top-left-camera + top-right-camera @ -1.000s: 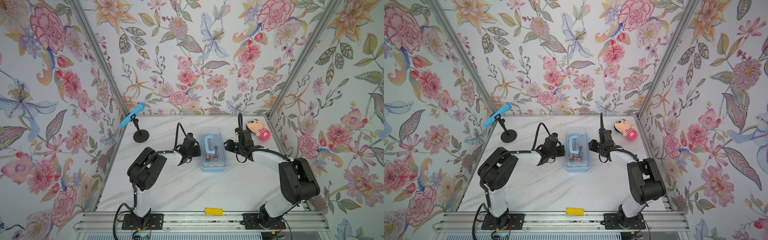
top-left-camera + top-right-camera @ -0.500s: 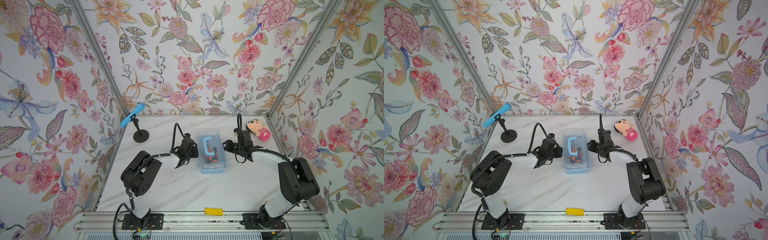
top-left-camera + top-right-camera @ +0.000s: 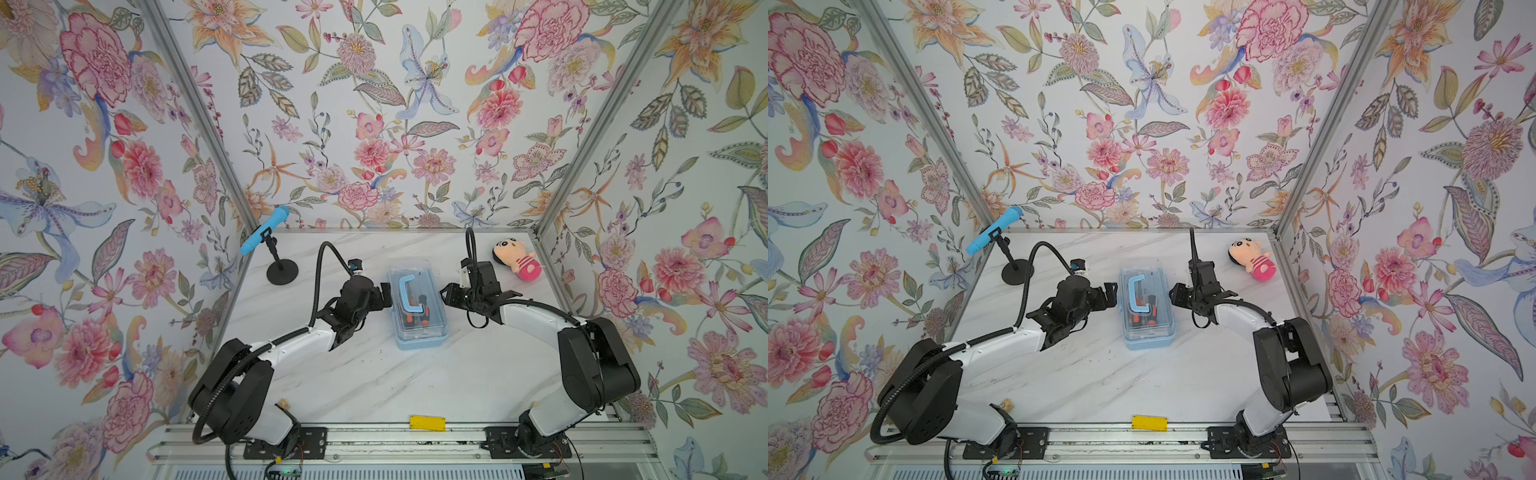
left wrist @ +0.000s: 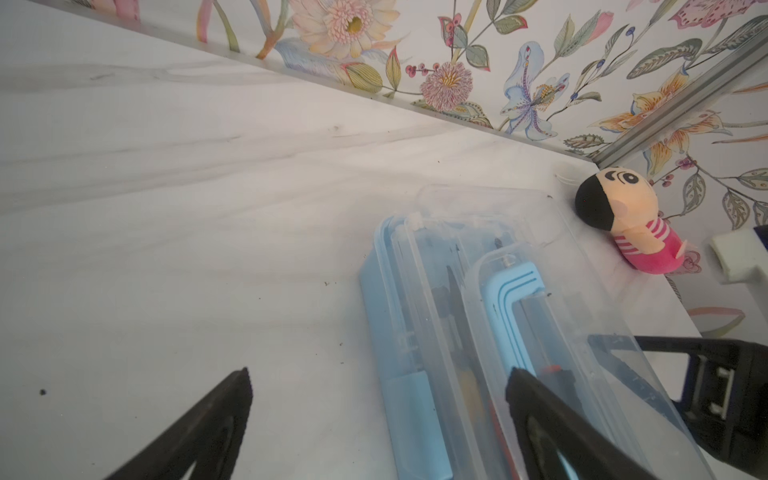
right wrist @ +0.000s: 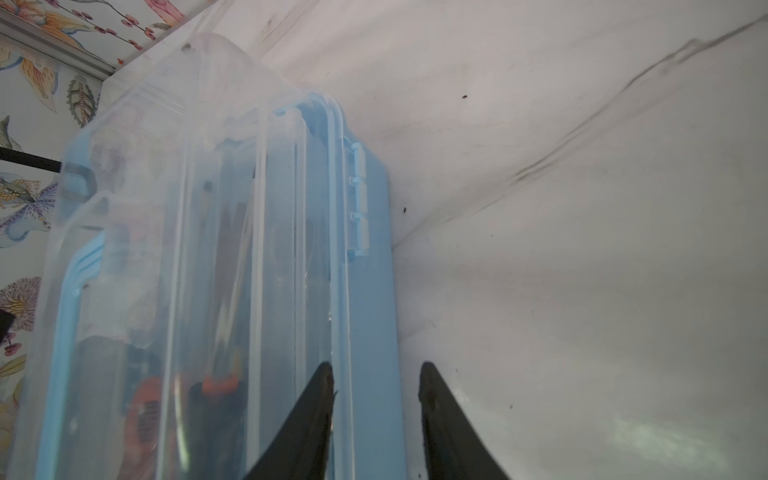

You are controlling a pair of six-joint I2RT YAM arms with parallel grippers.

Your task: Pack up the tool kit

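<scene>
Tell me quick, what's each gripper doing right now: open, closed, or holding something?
Left gripper: open wide, holding nothing.
Right gripper: jaws partly apart just to the right of the tool box, holding nothing.

Left gripper (image 4: 379, 370) gapes wide; right gripper (image 5: 377, 365) narrowly parted.

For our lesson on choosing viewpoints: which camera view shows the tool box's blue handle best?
Both top views: the whole C-shaped handle shows from above, on the clear lid. The left wrist view catches only one bent end; the right wrist view shows only a thin blurred edge.
</scene>
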